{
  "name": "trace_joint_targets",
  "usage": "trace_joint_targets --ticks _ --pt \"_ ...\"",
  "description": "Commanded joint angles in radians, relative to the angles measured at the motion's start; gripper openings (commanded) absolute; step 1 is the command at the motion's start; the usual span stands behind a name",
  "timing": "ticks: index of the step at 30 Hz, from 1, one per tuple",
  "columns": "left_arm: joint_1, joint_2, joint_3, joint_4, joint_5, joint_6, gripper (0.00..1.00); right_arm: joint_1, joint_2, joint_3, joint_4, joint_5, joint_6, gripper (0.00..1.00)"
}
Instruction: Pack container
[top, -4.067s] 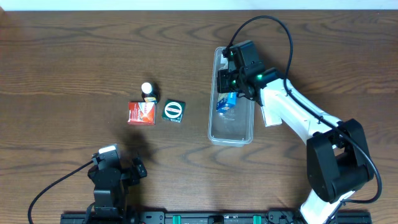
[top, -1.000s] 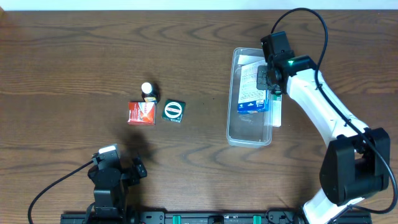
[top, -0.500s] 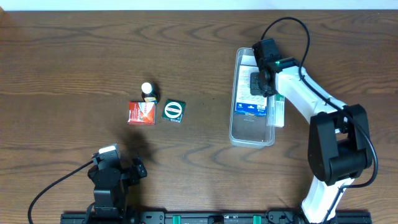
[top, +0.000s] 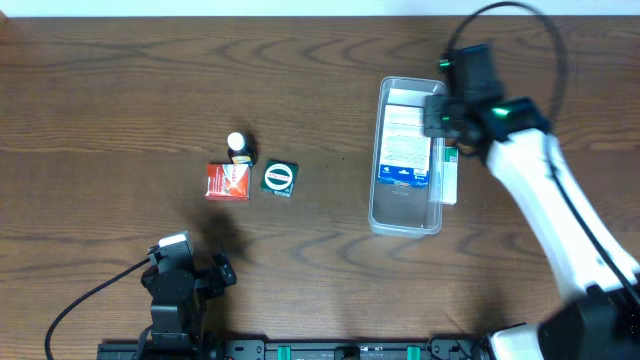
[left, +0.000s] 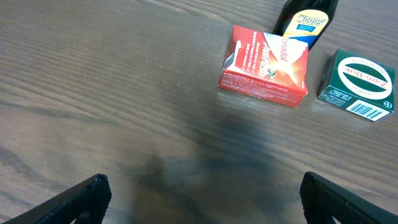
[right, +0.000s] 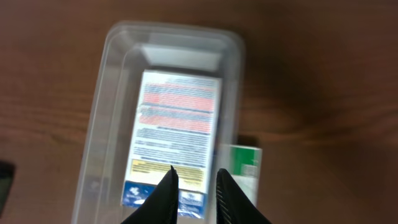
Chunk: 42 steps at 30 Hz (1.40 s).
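over on the right half of the table (top: 110, 90), my right gripper (right: 194, 179) hangs above the container (top: 405, 212). its two fingers are drawn in to a narrow gap with nothing between them. the container lies lengthwise, running away from me. a blue and white box (top: 404, 145) lies flat inside it, printed face up, set toward the far end. a green and white box (top: 449, 176) lies on the wood outside the container, right along its right wall; i cannot tell whether the two touch. from the right wrist, my fingertips hang over the near end of the blue and white box and the edge of the green and white one.

my left gripper (left: 205, 199) sits low near the front of the table on the left, jaws spread wide and holding nothing. ahead of it lie a red box (left: 264, 65) and a green box (left: 357, 84) side by side, with a dark bottle (left: 308, 18) just behind the red one. all three are well apart from the container.
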Motion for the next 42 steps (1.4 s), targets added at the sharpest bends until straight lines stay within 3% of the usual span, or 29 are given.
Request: trace_joint_targets --ticks 1,14,22,29,31,33,36,39,42 --pt "0.006 -0.004 -0.013 -0.003 -0.004 0.006 0.98 -0.063 -0.005 0.001 -0.015 -0.004 0.024 0.2" --pt "0.006 -0.004 -0.013 -0.003 -0.004 0.006 0.98 -0.106 0.29 -0.023 0.074 -0.11 0.08 0.12" --pt "0.006 -0.004 -0.013 -0.003 -0.004 0.006 0.98 -0.086 0.316 -0.023 0.137 -0.301 0.068 0.11" --pt "0.006 -0.004 -0.013 -0.003 -0.004 0.006 0.98 -0.057 0.312 -0.022 0.125 -0.272 0.069 0.17" --pt "0.006 -0.004 -0.013 -0.003 -0.004 0.006 0.98 -0.066 0.306 -0.022 0.08 -0.22 0.08 0.24" --pt "0.006 -0.004 -0.013 -0.003 -0.004 0.006 0.98 -0.076 0.303 -0.022 0.021 -0.169 0.091 0.48" --pt "0.006 -0.004 -0.013 -0.003 -0.004 0.006 0.98 -0.084 0.303 -0.023 -0.04 -0.095 0.09 0.7" --pt "0.006 -0.004 -0.013 -0.003 -0.004 0.006 0.98 -0.085 0.303 -0.023 -0.065 -0.051 0.082 0.82" --pt "0.006 -0.004 -0.013 -0.003 -0.004 0.006 0.98 -0.085 0.307 -0.025 -0.068 -0.051 0.083 0.87"
